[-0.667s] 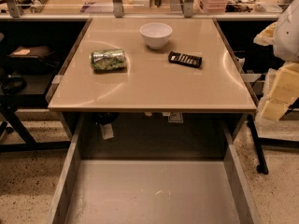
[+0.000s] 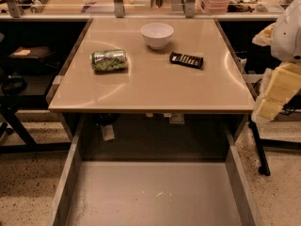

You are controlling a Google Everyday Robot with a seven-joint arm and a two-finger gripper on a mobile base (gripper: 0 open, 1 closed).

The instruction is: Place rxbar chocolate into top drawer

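The rxbar chocolate (image 2: 186,60) is a flat black wrapper with pale lettering, lying on the tan table top (image 2: 155,86) right of centre, just in front of and to the right of a white bowl. The top drawer (image 2: 153,192) is pulled open below the table's front edge; its pale-grey bottom holds nothing. My gripper (image 2: 275,93) is a pale yellowish block at the right edge of the view, beside the table's right side and higher than the top, well apart from the bar. It holds nothing that I can see.
A white bowl (image 2: 157,34) stands at the back centre of the table. A crushed green can (image 2: 109,60) lies on its side at the left. A black chair frame (image 2: 14,121) is at the left, and a cluttered bench runs along the back.
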